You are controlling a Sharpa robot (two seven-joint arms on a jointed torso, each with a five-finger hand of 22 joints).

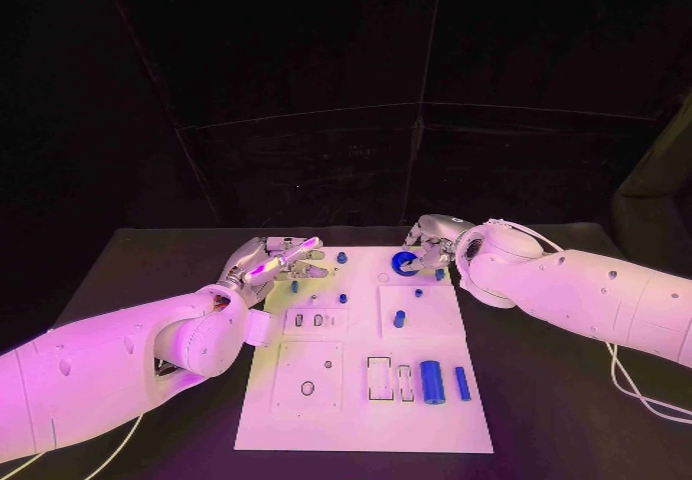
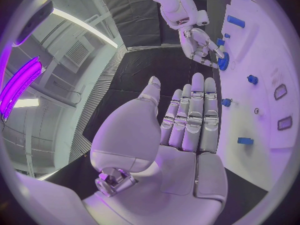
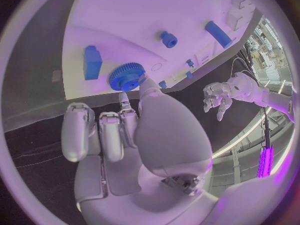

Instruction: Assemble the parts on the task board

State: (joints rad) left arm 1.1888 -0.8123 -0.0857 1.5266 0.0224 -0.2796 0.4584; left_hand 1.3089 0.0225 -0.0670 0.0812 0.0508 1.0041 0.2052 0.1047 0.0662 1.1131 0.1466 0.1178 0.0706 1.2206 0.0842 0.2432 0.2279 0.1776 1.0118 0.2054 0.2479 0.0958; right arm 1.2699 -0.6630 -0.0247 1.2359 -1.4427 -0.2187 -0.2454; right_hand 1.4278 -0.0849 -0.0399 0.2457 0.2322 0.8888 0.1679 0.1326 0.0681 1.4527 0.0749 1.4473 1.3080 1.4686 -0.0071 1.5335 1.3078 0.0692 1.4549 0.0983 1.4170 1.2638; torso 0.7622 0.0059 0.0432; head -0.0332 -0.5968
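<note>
The right hand [image 1: 427, 250] reached over the far edge of the white plastic task board [image 1: 339, 420], its fingers closing round the round blue toothed gear [image 3: 127, 76] at the board's far right corner; from where I stood it seemed to pinch the gear, though contact was hard to confirm. The left hand [image 2: 181, 130] hovered flat at the board's far left edge, fingers straight and together, holding nothing. Nearer the robot lay 2 blue cylinders [image 1: 431, 381] side by side beside rectangular slots, well apart from both hands. I judged the gear's seating was the step in hand; next it would need pressing squarely down on its post.
</note>
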